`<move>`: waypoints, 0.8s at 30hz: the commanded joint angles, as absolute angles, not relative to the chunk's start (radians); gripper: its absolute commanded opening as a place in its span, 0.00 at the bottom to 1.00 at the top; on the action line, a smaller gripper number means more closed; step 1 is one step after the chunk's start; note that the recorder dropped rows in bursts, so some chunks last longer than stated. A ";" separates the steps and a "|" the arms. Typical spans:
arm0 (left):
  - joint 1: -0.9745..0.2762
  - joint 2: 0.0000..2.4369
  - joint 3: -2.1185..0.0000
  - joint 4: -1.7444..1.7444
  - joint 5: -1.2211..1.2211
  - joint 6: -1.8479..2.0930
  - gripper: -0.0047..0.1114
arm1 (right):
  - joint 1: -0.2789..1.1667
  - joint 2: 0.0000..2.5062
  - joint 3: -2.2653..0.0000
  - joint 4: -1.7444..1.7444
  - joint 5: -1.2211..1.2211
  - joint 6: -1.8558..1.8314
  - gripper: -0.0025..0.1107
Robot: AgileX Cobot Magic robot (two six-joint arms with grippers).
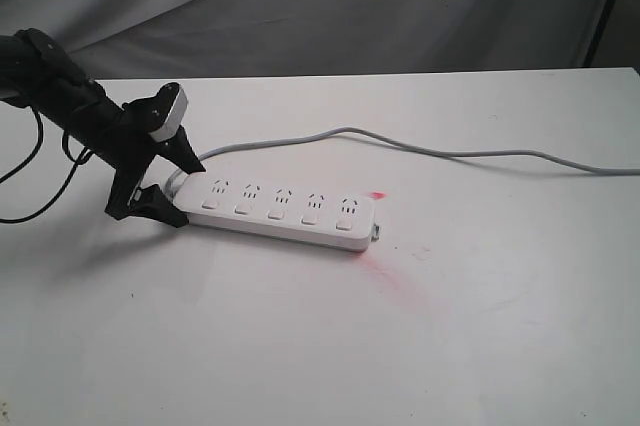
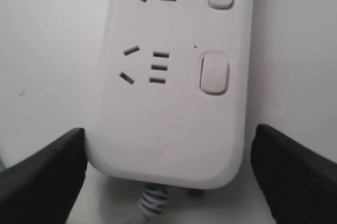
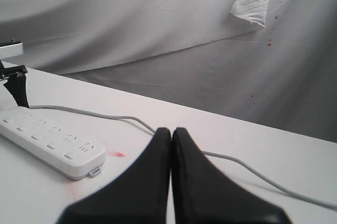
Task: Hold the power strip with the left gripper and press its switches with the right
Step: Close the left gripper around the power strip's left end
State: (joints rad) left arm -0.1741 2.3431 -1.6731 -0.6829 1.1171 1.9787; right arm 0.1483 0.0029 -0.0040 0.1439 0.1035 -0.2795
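Note:
The white power strip [image 1: 285, 208] lies flat on the table, its five switches [image 1: 277, 214] in a row along the near side. Its grey cord [image 1: 450, 154] runs off to the right edge. My left gripper [image 1: 178, 189] is open and straddles the strip's cord end. In the left wrist view one finger [image 2: 52, 171] touches the strip [image 2: 168, 103] and the other finger [image 2: 289, 171] stands a small gap off. Two switches [image 2: 214, 72] show there. My right gripper [image 3: 171, 129] is shut on nothing, well off the strip's far end [image 3: 47, 140], and out of the exterior view.
A small red mark [image 1: 377, 195] and a faint red smear [image 1: 400, 276] lie on the white table [image 1: 300, 346] by the strip's free end. Grey cloth [image 1: 350, 6] hangs behind the table. A dark stand leg [image 1: 605, 6] is at the back right.

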 commanded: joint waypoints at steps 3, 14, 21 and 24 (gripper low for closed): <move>-0.180 2.344 -1.681 -0.685 1.159 1.939 0.72 | 0.141 0.000 0.000 0.141 0.094 -0.275 0.02; -0.180 2.344 -1.681 -0.685 1.155 1.855 0.72 | 0.141 0.000 0.000 0.141 0.094 -0.275 0.02; -0.180 2.344 -1.681 -0.685 1.155 1.839 0.65 | 0.141 0.000 0.000 0.141 0.094 -0.275 0.02; -0.180 2.344 -1.681 -0.685 1.155 1.839 0.64 | 0.141 0.000 0.000 0.141 0.094 -0.275 0.02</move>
State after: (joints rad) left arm -0.1741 2.3431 -1.6731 -0.6829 1.1423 1.8510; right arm 0.1483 0.0029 -0.0040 0.1439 0.1035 -0.2795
